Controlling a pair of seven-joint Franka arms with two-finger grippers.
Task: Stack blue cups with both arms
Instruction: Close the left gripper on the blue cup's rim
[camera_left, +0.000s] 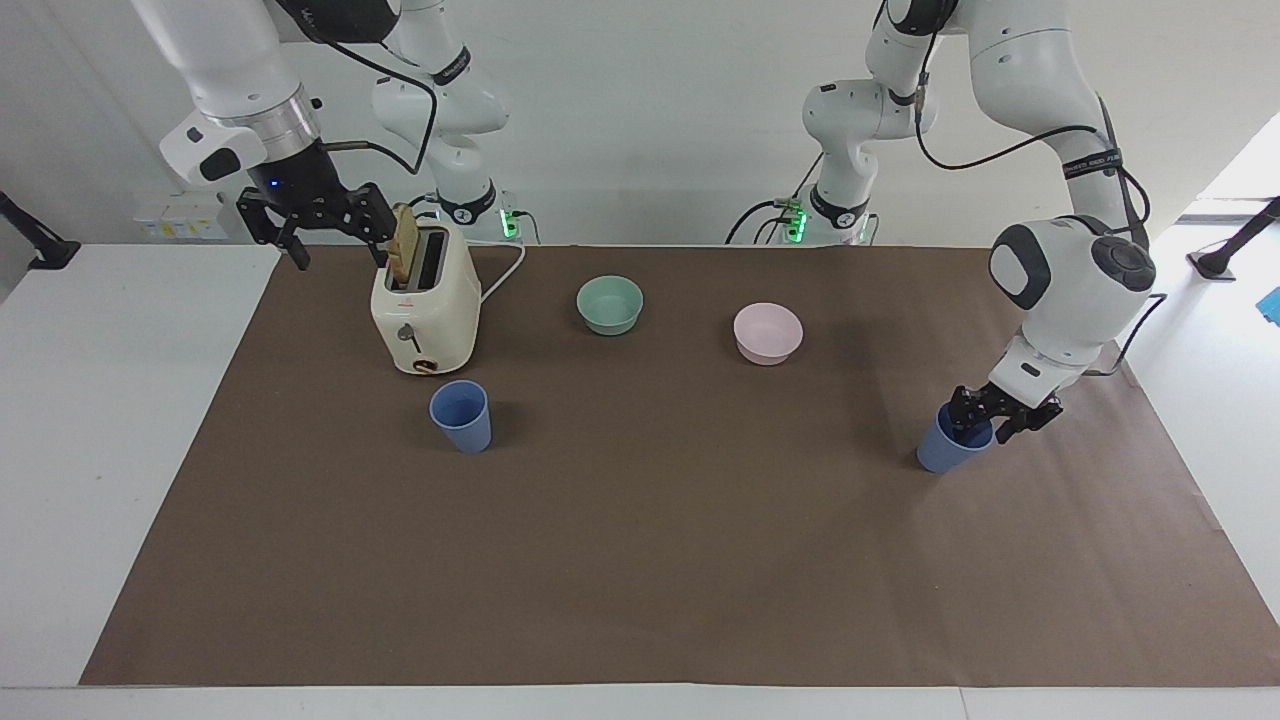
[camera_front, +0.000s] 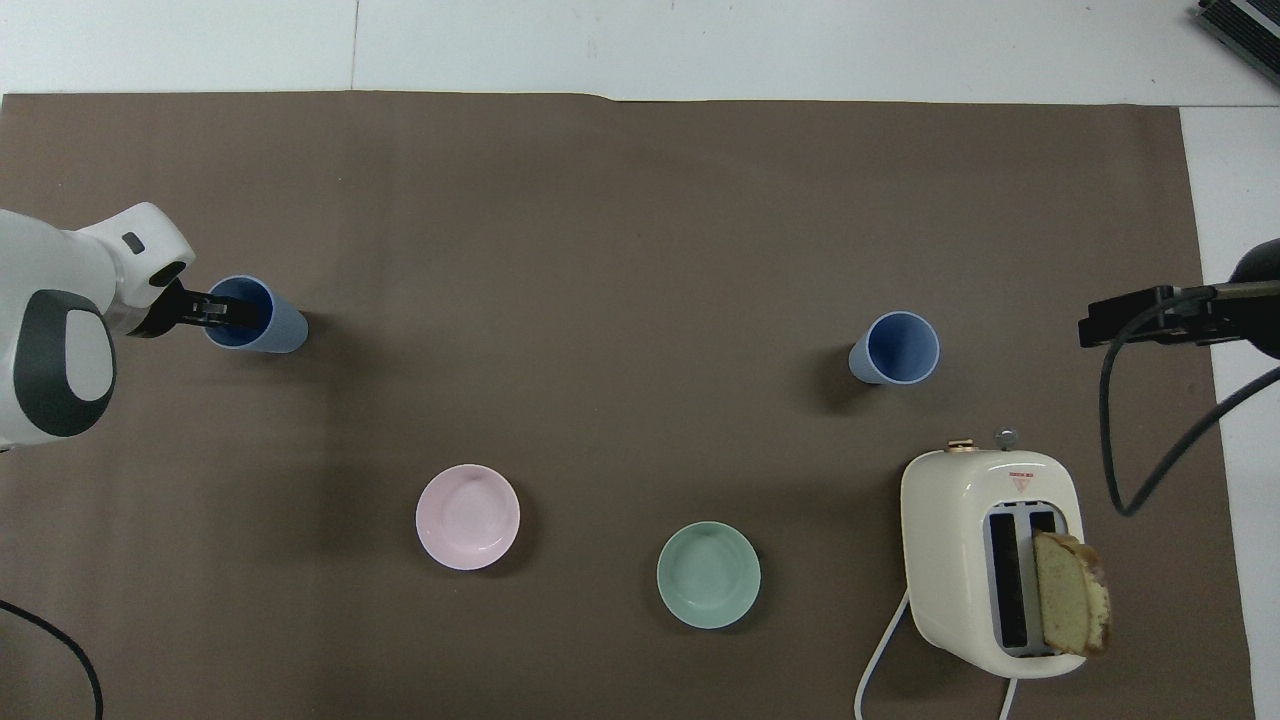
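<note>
Two blue cups stand upright on the brown mat. One blue cup (camera_left: 462, 415) (camera_front: 895, 348) is farther from the robots than the toaster. The other blue cup (camera_left: 940, 452) (camera_front: 275, 325) is at the left arm's end. My left gripper (camera_left: 992, 420) (camera_front: 222, 312) is low at this cup. It is open, with one finger inside the cup and the other outside its rim. My right gripper (camera_left: 340, 256) (camera_front: 1088, 326) is open and empty. It hangs in the air beside the toaster's top, toward the right arm's end.
A cream toaster (camera_left: 425, 310) (camera_front: 975, 480) holds a slice of bread (camera_left: 405, 240) (camera_front: 1070, 590) sticking up from one slot. A mint-green bowl (camera_left: 610, 303) (camera_front: 708, 575) and a pink bowl (camera_left: 768, 332) (camera_front: 468, 516) sit nearer to the robots than the cups.
</note>
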